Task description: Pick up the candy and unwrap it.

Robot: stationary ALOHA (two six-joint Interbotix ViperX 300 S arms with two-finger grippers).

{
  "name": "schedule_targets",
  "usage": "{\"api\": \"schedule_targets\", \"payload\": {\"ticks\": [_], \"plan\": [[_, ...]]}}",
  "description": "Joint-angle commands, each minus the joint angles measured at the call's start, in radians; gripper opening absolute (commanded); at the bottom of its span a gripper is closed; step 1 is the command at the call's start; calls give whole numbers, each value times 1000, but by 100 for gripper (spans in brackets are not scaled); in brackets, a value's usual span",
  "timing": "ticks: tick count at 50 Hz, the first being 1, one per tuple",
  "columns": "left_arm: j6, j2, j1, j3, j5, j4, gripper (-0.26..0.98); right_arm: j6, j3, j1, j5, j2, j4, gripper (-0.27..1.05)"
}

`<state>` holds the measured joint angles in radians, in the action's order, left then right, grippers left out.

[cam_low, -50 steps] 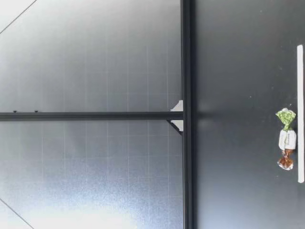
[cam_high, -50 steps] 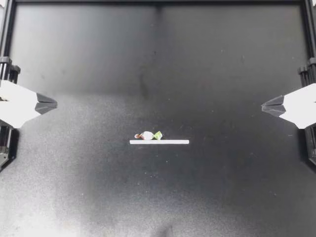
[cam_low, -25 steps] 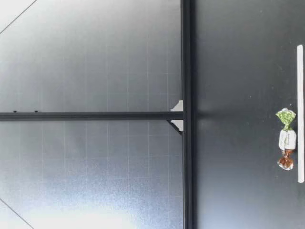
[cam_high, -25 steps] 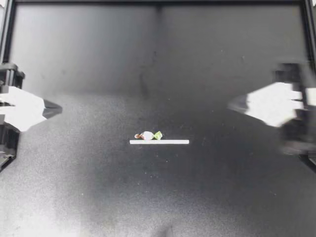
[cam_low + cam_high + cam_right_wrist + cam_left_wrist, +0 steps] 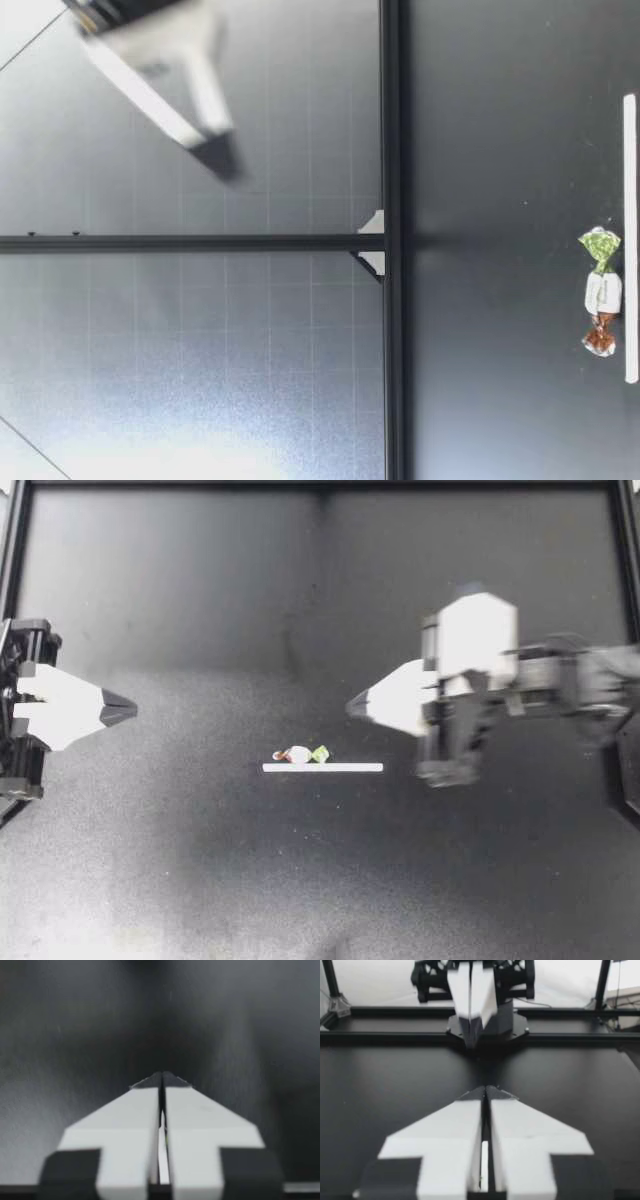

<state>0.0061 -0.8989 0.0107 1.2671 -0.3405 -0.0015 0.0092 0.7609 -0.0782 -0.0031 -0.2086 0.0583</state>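
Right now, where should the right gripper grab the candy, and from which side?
Probably the white middle body of the candy, from straight above. It lies flat beside the white strip, twisted ends pointing toward each arm, so closing across its short width leaves the green end and brown end free. The right gripper is shut; open it first.

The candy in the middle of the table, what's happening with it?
The wrapped candy lies on the black table, just beside a white strip, and nothing is touching it. My right gripper reaches out over the table, fingers shut, its tip short of the candy. My left gripper sits near the table's left edge, also shut. The candy is not yet picked up or unwrapped.
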Motion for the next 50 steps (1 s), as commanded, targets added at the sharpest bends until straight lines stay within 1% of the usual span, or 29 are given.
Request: {"api": "schedule_targets", "payload": {"ticks": [1,4,5,9,11,13,23,28,37,50], "plan": [[3,8,3,-11,-11,-2,-9,-2,-74,-8,71,54,3,15],[3,8,3,-9,-9,-2,-9,-2,-104,-5,103,94,2,26],[3,6,3,-8,-9,-2,-9,-2,-121,-5,118,114,2,33],[3,6,2,-5,-9,-2,-9,-2,-167,-3,167,175,2,51],[3,8,3,-3,-11,-2,-9,0,-187,-3,189,201,3,57],[3,8,3,-2,-9,-2,-9,0,-210,-3,221,232,3,61],[3,6,3,8,-9,-2,-9,41,-319,-3,374,357,9,58],[3,8,3,14,-11,-2,-9,60,-357,-3,425,408,9,58],[3,8,3,15,-9,-2,-9,69,-385,-3,443,469,9,58],[3,8,3,15,-9,-2,-9,80,-391,-3,446,505,8,58]]}}
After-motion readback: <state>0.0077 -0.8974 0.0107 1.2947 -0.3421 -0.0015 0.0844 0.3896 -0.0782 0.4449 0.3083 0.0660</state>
